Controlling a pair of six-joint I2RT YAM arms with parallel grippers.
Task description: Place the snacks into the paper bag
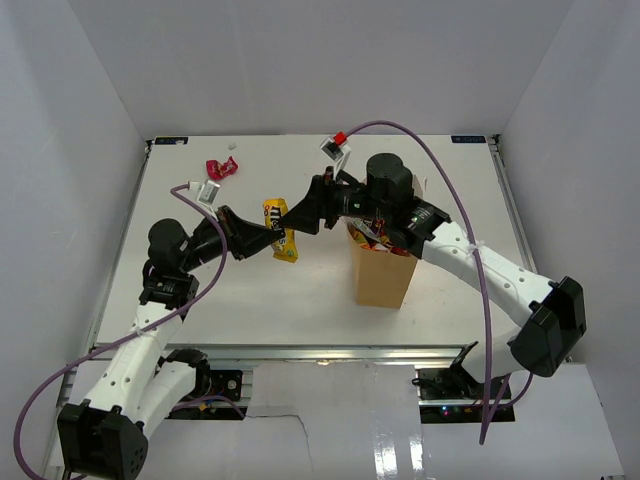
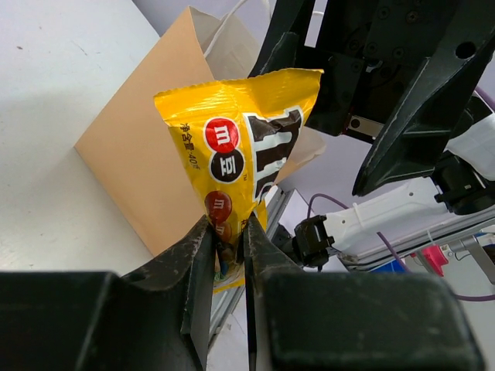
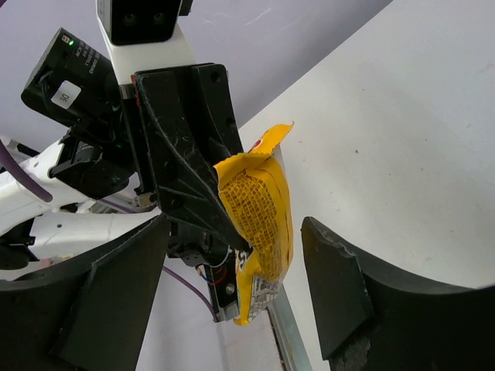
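We see the left jaws pressed together around the middle of a yellow packet (image 1: 281,232), pinching it, with its crimped top pointing away from them. The packet is left of the paper bag (image 1: 382,278), near it but not inside. The right jaws are spread wide. In the right wrist view the packet sits between them, touching neither so far as we can tell. The bag stands upright on the bench (image 1: 300,300), and red and orange foil (image 1: 370,235) shows at its open mouth beneath the right arm (image 1: 470,262). A pink-red packet (image 1: 220,168) lies alone near the bench's far left corner, well apart from the bag.
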